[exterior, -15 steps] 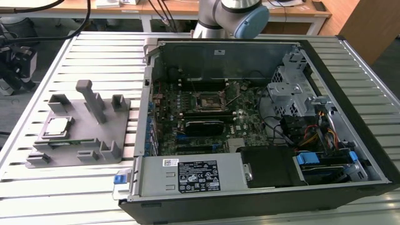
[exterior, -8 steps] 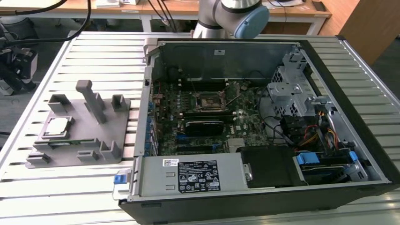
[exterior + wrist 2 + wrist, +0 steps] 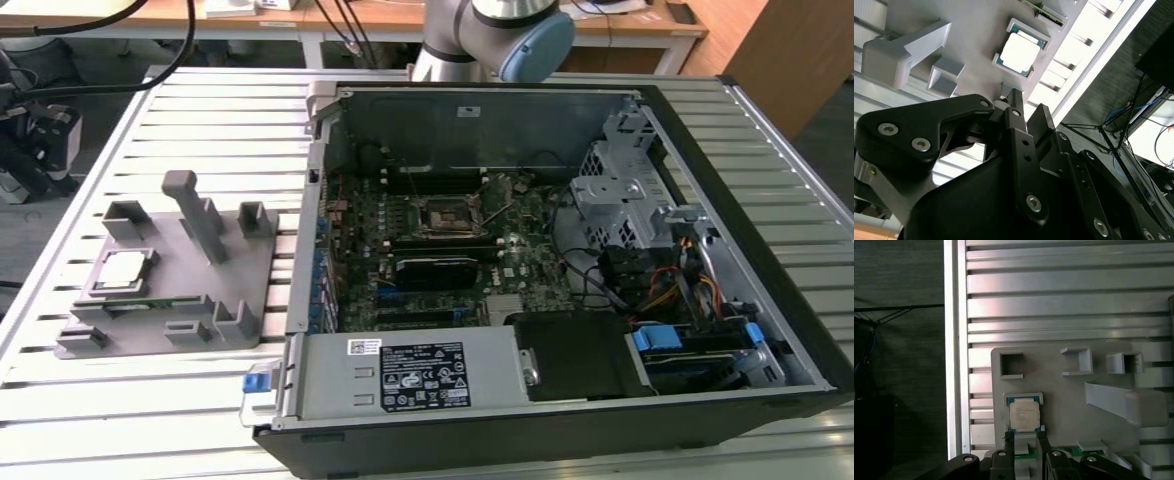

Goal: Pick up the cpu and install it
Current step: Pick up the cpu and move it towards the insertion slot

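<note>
With its fingers apart, the gripper (image 3: 1024, 436) is hovering just beside the cpu (image 3: 1024, 414), which is lying flat in a grey fixture (image 3: 1054, 390) recess, presumably to keep it square for grasping.

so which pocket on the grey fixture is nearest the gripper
The square-framed pocket holding the silver-topped cpu, just off the gripper; the others sit farther.

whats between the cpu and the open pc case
In the exterior view, the grey fixture's post and a block, then a strip of slatted table, separate cpu from case.
</note>
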### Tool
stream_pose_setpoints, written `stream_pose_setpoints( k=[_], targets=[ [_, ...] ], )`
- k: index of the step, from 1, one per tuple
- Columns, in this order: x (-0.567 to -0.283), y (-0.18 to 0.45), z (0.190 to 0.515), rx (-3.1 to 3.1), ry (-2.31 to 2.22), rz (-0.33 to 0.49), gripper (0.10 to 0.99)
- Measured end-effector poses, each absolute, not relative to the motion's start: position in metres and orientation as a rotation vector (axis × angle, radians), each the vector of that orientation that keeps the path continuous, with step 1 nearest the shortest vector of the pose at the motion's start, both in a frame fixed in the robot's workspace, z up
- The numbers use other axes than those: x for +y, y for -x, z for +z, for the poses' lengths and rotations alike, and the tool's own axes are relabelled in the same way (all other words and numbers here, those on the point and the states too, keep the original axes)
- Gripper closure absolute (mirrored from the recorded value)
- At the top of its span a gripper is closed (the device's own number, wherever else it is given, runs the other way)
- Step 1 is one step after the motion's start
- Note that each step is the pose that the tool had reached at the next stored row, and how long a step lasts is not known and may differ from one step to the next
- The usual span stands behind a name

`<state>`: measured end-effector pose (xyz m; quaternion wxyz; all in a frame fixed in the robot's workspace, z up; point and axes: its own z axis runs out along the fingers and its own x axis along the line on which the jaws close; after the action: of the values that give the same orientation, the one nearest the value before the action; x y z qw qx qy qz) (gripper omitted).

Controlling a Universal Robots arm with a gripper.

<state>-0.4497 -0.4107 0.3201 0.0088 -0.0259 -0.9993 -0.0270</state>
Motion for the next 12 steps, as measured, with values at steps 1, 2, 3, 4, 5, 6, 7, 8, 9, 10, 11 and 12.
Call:
stream_pose_setpoints(
  k=[1,2,3,4,5,6,7,8,9,10,11,12],
  targets=[
    [-0.4107,0.4497,0.3198,-3.122,0.081,-0.084,0.776],
    [-0.4107,0.4497,0.3197,-3.122,0.081,-0.084,0.776],
    [-0.4107,0.4497,0.3194,-3.122,0.081,-0.084,0.776],
    [-0.4108,0.4497,0.3192,-3.122,0.081,-0.084,0.776],
    [-0.4108,0.4497,0.319,-3.122,0.081,-0.084,0.776],
    [-0.4109,0.4497,0.3188,-3.122,0.081,-0.084,0.776],
    [-0.4109,0.4497,0.3186,-3.122,0.081,-0.084,0.776],
    [-0.4109,0.4497,0.3184,-3.122,0.081,-0.084,0.776],
    [-0.411,0.4497,0.3182,-3.122,0.081,-0.084,0.776],
    [-0.4111,0.4497,0.3181,-3.122,0.081,-0.084,0.776],
    [-0.4112,0.4497,0.3179,-3.122,0.081,-0.084,0.776],
    [-0.4113,0.4497,0.3177,-3.122,0.081,-0.084,0.776]
  ],
)
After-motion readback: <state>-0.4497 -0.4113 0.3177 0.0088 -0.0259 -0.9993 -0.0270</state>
